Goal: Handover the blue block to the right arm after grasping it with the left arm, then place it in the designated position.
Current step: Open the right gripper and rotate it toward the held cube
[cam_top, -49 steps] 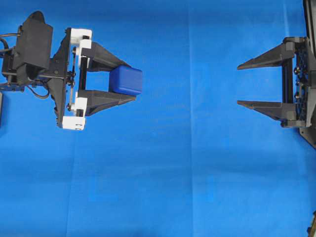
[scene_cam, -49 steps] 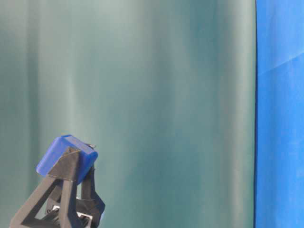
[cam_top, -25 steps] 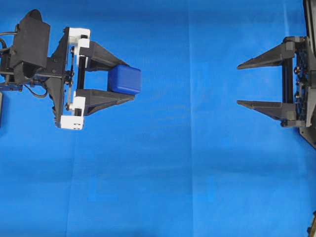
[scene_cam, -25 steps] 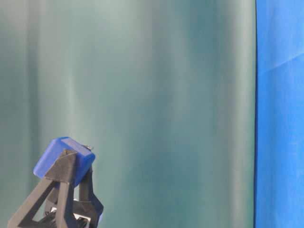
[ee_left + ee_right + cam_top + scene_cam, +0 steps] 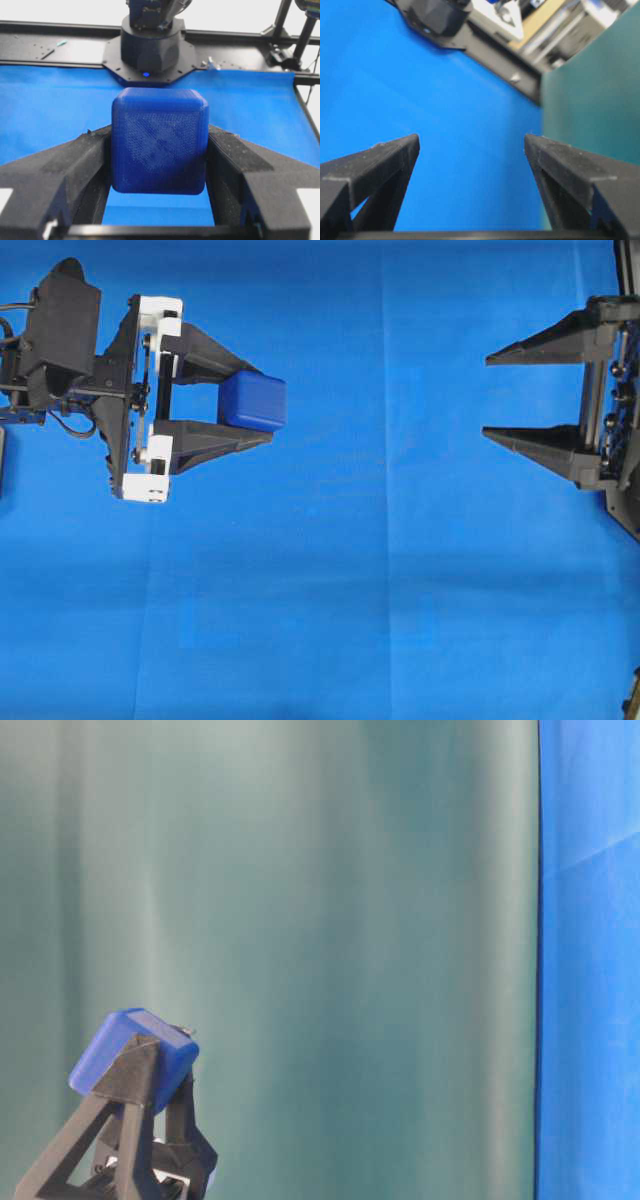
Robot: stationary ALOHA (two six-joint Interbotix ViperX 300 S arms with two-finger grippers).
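Seen from overhead, the left gripper point(image 5: 262, 403) reaches in from the left edge over the blue cloth point(image 5: 380, 590), its white-trimmed frame behind two black fingers point(image 5: 210, 355) that point toward the middle; the blue block point(image 5: 253, 402) sits between the fingertips, clamped from both sides and carried clear of the cloth. In the left wrist view the block point(image 5: 159, 141) fills the gap between the two fingers point(image 5: 75, 165), each inner face pressed flat against one of its sides; beyond it stands a black round arm base point(image 5: 149, 47). The table-level view shows the block point(image 5: 132, 1058) tilted, high on the fingertips, before a green curtain point(image 5: 330, 940). The right gripper point(image 5: 488, 395) enters from the right edge, well apart from the block, its all-black jaws spread wide with nothing between them; its wrist view shows both fingers point(image 5: 380, 160) far apart over bare cloth.
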